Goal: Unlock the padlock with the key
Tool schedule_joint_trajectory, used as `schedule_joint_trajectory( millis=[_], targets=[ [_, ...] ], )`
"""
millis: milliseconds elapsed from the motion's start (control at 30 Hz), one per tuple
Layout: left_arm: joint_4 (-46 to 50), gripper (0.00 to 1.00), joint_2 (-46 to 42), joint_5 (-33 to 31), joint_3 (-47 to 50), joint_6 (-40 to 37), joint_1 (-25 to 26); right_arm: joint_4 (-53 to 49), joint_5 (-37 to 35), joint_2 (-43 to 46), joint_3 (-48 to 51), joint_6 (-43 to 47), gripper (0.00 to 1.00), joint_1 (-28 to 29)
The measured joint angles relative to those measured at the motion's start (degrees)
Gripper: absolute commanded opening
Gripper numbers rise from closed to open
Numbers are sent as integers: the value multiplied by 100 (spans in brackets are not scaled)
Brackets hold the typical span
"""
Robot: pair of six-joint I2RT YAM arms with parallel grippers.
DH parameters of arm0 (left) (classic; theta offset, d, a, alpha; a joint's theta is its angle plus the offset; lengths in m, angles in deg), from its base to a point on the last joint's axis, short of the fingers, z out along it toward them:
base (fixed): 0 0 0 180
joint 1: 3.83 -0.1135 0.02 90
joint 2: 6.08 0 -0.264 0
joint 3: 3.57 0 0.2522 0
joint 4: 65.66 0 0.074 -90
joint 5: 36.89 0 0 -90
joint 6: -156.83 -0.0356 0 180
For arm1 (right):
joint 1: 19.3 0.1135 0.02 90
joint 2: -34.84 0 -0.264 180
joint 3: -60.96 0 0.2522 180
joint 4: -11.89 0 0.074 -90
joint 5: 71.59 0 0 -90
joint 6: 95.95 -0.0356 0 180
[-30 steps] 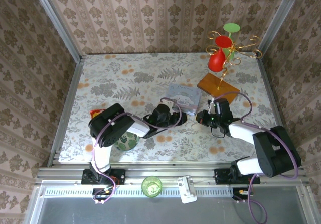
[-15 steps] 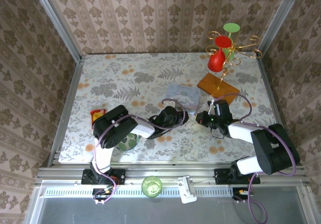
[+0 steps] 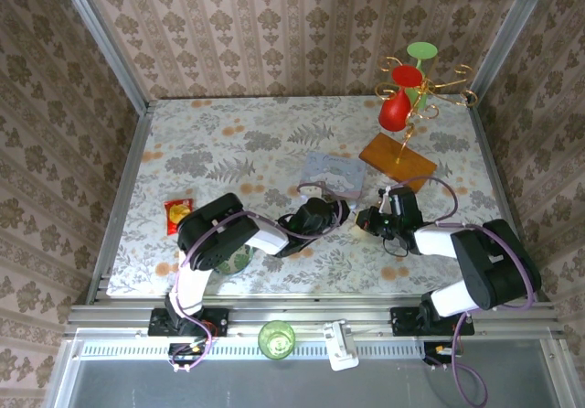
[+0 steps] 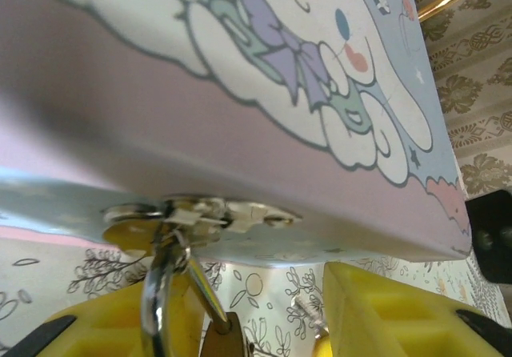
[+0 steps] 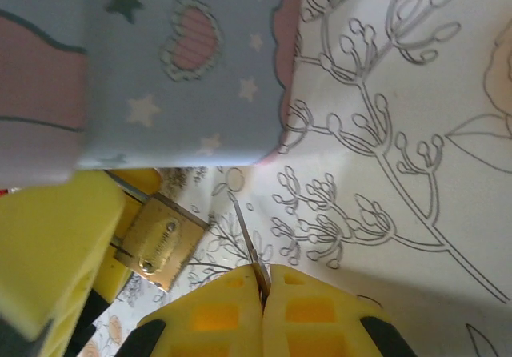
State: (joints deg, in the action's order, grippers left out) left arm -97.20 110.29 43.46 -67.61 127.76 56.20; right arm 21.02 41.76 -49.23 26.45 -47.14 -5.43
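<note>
Boxy brass padlock (image 5: pixel 160 241) — wire shackle (image 4: pixel 154 293) up into tin (image 4: pixel 240 133) hasp (image 4: pixel 200 213).
My right pincer (image 5: pixel 262 291) clamps flat key (image 5: pixel 246 245); left pincer (image 4: pixel 256 325) apart.

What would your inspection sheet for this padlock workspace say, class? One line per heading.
Surface: floral tablecloth, flat.
Job's things: padlock hangs from the hasp of the cartoon tin; key tip beside it, not inserted.
Clutter: snack packet, stand with coloured glasses, green cup on the near rail.
End effectors: left end effector open astride the padlock; right end effector shut on the key.
Cables: purple cables run along both arms.
Surroundings: wallpapered walls, metal frame.
</note>
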Motion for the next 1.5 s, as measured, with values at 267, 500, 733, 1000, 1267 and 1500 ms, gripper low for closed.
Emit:
schedule_joint_trajectory(
  millis=[267, 500, 733, 1000, 1267, 1500],
  targets=[
    [-98, 31, 208, 20, -151, 120, -2, 566, 70, -315, 13, -136, 0, 238],
    [-164, 28, 260, 39, -164, 254, -17, 754, 188, -404, 31, -236, 0, 291],
    [-315, 29, 273, 140, -118, 256, -39, 385, 487, 192, 297, -225, 0, 345],
    [-501, 5, 284, 238, 37, 59, -48, 258, 634, 197, 291, -127, 0, 304],
    [-868, 0, 284, 428, 240, -57, -68, 264, 710, 166, 317, -146, 0, 245],
    [-1473, 0, 376, 708, 387, 476, -166, 411, 1005, 1104, 914, -625, 0, 122]
  ],
)
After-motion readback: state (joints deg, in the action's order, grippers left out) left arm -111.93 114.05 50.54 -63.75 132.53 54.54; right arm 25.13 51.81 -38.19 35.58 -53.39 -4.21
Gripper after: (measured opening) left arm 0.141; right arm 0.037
